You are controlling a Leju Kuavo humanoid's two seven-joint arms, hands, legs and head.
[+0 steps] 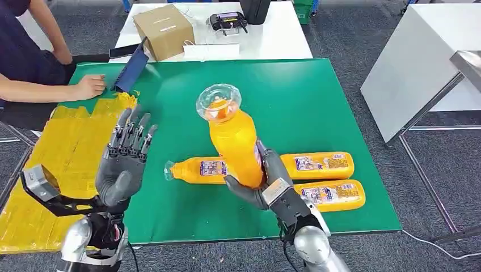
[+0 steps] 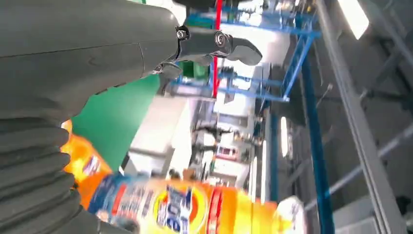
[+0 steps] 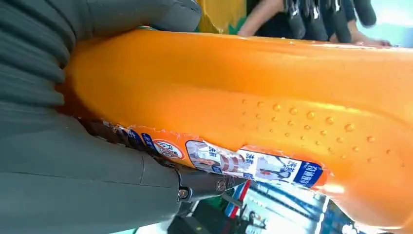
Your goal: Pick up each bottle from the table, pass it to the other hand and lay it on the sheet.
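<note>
My right hand (image 1: pixel 262 182) grips an orange bottle (image 1: pixel 232 136) around its lower body and holds it upright above the green mat (image 1: pixel 317 96), clear cap end (image 1: pixel 218 102) toward the camera. In the right wrist view the same bottle (image 3: pixel 272 112) lies across my right hand (image 3: pixel 73 146). My left hand (image 1: pixel 123 158) is raised to the left of the held bottle, palm toward it, fingers apart and holding nothing. The left wrist view shows the bottle (image 2: pixel 195 207) past my left hand (image 2: pixel 87 44). Three more orange bottles lie on the mat: one (image 1: pixel 195 169) behind the held one, two (image 1: pixel 320 165) (image 1: pixel 332 195) to the right.
A yellow sheet (image 1: pixel 62 153) covers the table's left side. A person's hand (image 1: pixel 89 86) rests at its far edge beside a dark blue flat object (image 1: pixel 130 71). A white table behind carries a cardboard box (image 1: pixel 163 29). A white cabinet (image 1: pixel 420 62) stands at the right.
</note>
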